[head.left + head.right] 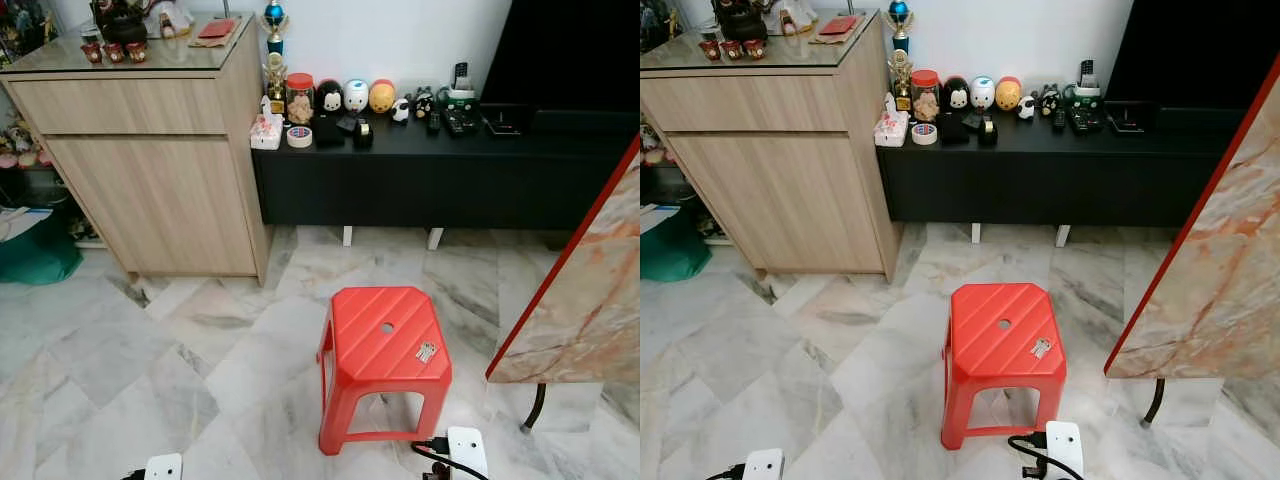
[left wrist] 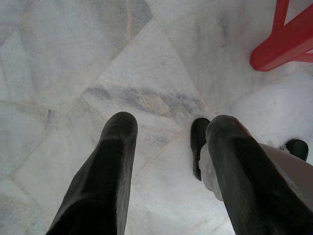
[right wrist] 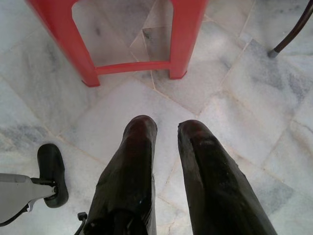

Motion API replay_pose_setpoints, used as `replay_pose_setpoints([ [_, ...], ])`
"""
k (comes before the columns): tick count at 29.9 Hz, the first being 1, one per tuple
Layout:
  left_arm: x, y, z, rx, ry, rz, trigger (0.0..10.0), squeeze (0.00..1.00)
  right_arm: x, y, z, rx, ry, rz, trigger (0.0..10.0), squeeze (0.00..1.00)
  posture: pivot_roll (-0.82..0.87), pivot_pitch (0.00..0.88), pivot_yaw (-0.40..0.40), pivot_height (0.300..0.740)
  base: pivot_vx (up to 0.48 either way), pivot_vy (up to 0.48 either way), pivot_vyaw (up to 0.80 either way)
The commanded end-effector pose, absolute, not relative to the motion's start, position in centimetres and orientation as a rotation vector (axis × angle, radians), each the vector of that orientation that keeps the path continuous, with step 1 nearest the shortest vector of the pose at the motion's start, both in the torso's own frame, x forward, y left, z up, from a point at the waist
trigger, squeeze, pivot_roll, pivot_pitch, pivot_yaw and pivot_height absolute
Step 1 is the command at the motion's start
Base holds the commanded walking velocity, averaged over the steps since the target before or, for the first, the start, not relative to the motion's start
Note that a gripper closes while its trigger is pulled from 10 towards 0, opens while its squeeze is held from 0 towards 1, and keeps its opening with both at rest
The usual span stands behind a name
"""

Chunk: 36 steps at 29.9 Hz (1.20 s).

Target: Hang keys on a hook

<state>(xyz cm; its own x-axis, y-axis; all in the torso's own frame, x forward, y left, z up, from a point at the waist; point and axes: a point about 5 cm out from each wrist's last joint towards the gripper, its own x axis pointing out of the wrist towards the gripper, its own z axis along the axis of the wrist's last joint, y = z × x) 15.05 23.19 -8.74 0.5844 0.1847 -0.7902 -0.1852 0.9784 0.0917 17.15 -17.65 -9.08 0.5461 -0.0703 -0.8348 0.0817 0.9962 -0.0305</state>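
Head views look down on a floor of grey-veined white marble tiles, with a red plastic stool standing just ahead of me. A small bunch of silver keys lies on the stool's ribbed seat, near its front right corner, beside the round hole in the middle. Behind the stool runs a long low black cabinet against the white wall, its top crowded with round toy figures, a red-lidded jar and remote controls. A tall light-wood sideboard stands to its left. A marble-patterned tabletop with a red edge leans in on my right. My left gripper hangs over bare tiles with its fingers spread wide apart. My right gripper hangs near the stool's legs, its fingers a narrow gap apart, holding nothing.
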Motion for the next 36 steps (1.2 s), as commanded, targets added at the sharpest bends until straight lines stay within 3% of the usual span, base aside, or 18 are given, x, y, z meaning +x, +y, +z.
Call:
replay_pose_setpoints([
  [1, 14.86, 23.17, -8.82, 0.006, 0.927, 0.21, 10.0, 0.0, 17.32, -17.66, -9.0, 0.008, 0.985, -0.079, 10.0, 0.0, 0.07, 0.0, -0.009, 0.74, 0.0, 0.0, 0.0],
  [18, 15.05, 23.19, -8.73, 0.002, 0.918, 0.207, 10.0, 0.0, 17.42, -17.58, -8.93, 0.032, 0.967, -0.077, 10.0, 0.0, 0.07, 0.0, -0.012, 0.74, 0.0, 0.0, 0.08],
  [26, 15.16, 22.99, -8.73, 0.003, 0.915, 0.199, 10.0, 0.0, 17.48, -17.49, -8.9, 0.025, 0.959, -0.062, 10.0, 0.0, 0.06, 0.0, -0.01, 0.74, 0.258, 0.0, 0.5],
  [36, 15.22, 23.05, -8.68, 0.008, 0.914, 0.19, 10.0, 0.0, 17.38, -17.46, -8.93, 0.035, 0.957, -0.068, 10.0, 0.0, 0.06, 0.0, -0.009, 0.74, 0.266, 0.0, 0.0],
])
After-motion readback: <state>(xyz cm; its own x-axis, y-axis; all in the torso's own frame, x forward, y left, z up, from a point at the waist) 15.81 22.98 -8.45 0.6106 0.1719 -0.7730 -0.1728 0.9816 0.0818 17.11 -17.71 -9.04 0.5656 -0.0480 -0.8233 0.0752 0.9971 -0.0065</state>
